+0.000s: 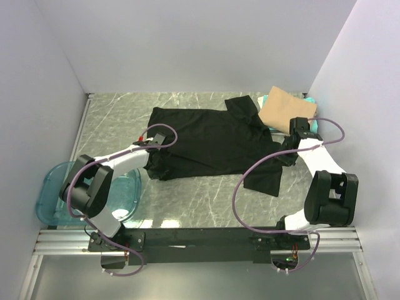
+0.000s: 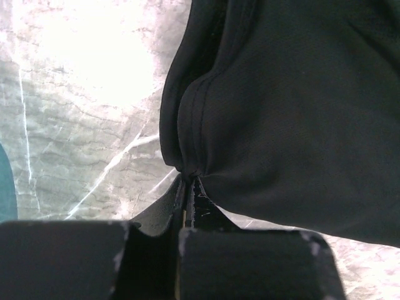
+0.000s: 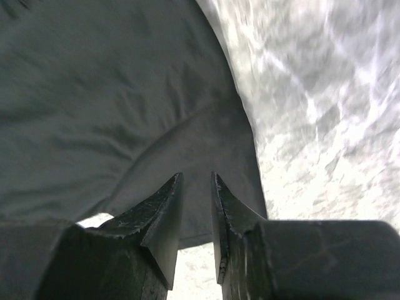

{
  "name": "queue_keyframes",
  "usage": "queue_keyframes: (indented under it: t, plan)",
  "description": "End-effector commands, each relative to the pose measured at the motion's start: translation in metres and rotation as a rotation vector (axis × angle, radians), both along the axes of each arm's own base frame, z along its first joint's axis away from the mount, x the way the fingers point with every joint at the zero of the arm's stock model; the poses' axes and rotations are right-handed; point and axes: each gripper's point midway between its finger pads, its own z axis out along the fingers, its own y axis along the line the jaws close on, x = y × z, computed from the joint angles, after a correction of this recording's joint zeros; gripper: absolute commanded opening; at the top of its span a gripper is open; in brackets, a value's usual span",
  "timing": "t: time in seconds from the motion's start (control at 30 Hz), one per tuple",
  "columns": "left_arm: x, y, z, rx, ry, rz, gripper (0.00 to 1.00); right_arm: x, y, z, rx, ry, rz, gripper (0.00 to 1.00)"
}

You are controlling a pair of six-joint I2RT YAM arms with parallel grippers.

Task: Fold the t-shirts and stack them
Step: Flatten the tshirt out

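1. Left claw (image 1: 155, 139): centre-left of the overhead view, clenched on the left edge of the black t-shirt (image 1: 212, 140). The wrist view shows the jaws pressed together on a bunched fold at the stitched hem (image 2: 190, 169).

2. Blue tub (image 1: 53, 187): lower left of the overhead view, beside the left arm and apart from the shirt.

3. Black t-shirt: middle of the table (image 1: 187, 200), spread mostly flat, with one sleeve toward the upper right and one toward the lower right. Wrinkled near the left grip. Judged light, limp and easily dragged. It will sag and crease wherever it is unsupported. Best taken at hems, corners or sleeve seams, where doubled cloth gives the jaws something to bite, with both sides lifted evenly.

4. Right claw (image 3: 195, 181): centre-right, low over the shirt's right side. The jaws stand slightly parted with nothing between them, so it is released, and dark cloth lies just beyond the tips.

5. Folded tan shirt (image 1: 281, 107): upper right, near the far corner, just beside the black shirt's upper sleeve. Judged the top of the stack.
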Motion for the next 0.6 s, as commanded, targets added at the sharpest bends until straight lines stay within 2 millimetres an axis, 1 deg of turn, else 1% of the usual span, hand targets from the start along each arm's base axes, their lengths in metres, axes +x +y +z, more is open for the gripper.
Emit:
queue_keyframes:
  t: [0.0,0.03,0.17,0.23,0.27,0.37,0.43,0.5,0.57]
  plan:
    - [0.004,-0.004,-0.008,-0.027,0.01,-0.024,0.01,-0.016,0.005,-0.002,0.035,0.01,-0.015,0.31]
    - [0.01,-0.006,-0.002,-0.035,-0.01,-0.027,0.01,-0.021,0.007,-0.004,0.041,0.018,-0.019,0.31]
    - [0.022,0.0,0.011,-0.048,-0.046,-0.031,0.01,-0.046,0.013,-0.016,0.066,0.069,-0.03,0.31]
    - [0.024,0.004,0.016,-0.061,-0.056,-0.023,0.01,-0.055,0.017,-0.02,0.083,0.081,-0.033,0.31]
    - [0.024,0.005,0.017,-0.065,-0.059,-0.027,0.01,-0.062,0.019,-0.025,0.087,0.099,-0.037,0.31]
    - [0.022,0.009,0.019,-0.073,-0.056,-0.033,0.01,-0.078,0.02,-0.033,0.088,0.128,-0.051,0.31]
    - [0.021,0.011,0.02,-0.078,-0.057,-0.035,0.01,-0.082,0.02,-0.034,0.087,0.129,-0.062,0.31]
    - [0.023,0.014,0.02,-0.078,-0.057,-0.035,0.01,-0.082,0.02,-0.032,0.089,0.129,-0.067,0.32]
    - [0.026,0.015,0.021,-0.085,-0.055,-0.035,0.01,-0.085,0.021,-0.035,0.094,0.153,-0.069,0.31]
